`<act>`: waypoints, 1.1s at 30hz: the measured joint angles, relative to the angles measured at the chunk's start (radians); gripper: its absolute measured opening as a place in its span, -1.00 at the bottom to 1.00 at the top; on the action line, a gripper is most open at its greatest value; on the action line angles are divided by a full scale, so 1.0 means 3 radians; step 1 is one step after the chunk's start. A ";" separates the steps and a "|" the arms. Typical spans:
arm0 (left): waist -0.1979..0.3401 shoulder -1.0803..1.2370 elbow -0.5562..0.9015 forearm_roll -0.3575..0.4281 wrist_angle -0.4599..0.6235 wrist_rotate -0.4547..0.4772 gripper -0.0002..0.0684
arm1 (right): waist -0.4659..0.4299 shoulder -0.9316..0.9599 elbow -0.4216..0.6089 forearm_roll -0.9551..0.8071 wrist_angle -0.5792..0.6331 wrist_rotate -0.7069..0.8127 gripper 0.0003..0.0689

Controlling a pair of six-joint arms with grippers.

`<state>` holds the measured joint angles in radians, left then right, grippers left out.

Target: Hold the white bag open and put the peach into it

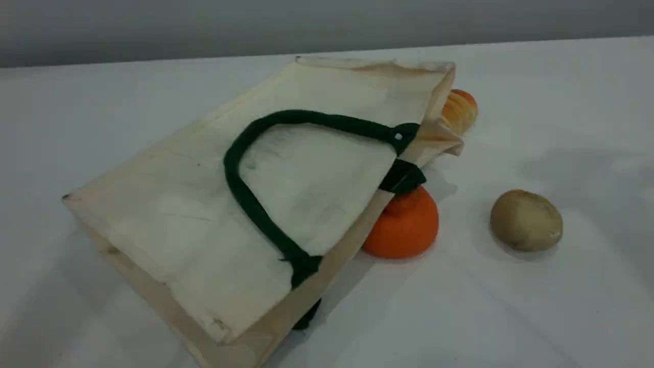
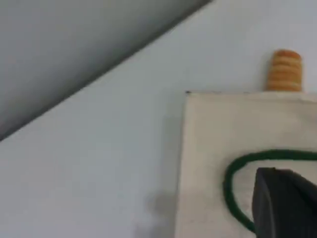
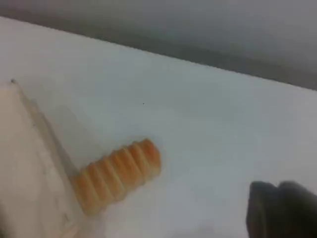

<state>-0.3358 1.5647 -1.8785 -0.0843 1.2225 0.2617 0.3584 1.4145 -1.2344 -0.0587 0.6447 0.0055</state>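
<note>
Hovering above the table (image 1: 562,317), both grippers were out of the scene view and showed only in their own wrist views. Left gripper (image 2: 285,208): one dark fingertip at the bottom edge of its view, jaws together, nothing between them as far as that view showed. It hung over the white bag (image 1: 245,204), just beside the curve of the green rope handle (image 1: 240,189); contact could not be told. Right gripper (image 3: 282,210): a dark blurred tip at the bottom right of its view, jaws together, nothing held, over bare table and apart from the ridged bread roll (image 3: 116,176).

The bag lay flat on its side across the middle of the table, its bottom toward the far left, its mouth toward the near right. One handle lay looped on the upper panel; a dark green bit of a second handle (image 1: 403,176) stuck out at the mouth edge. Mouth looked mostly collapsed, not held apart.

The roll sat against the bag's far right corner, partly hidden behind the cloth in the scene view. An orange fruit (image 1: 403,225) sat touching the mouth edge under the second handle, on the near side of the roll. An olive-brown lump (image 1: 526,220) lay to the right of the orange fruit, well apart from the bag, toward the right edge.

The peach could not be seen in any view; its place could not be told.
</note>
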 joint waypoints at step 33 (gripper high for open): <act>0.0000 -0.3749 0.2203 0.0107 -0.0004 -0.0636 -0.97 | 0.0000 -0.3145 0.0000 0.0591 0.1933 -0.0292 -0.93</act>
<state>-0.3358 0.4401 -1.2174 -0.0522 1.2213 0.0708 0.3584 0.4711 -1.2344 0.1185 1.2246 -0.0822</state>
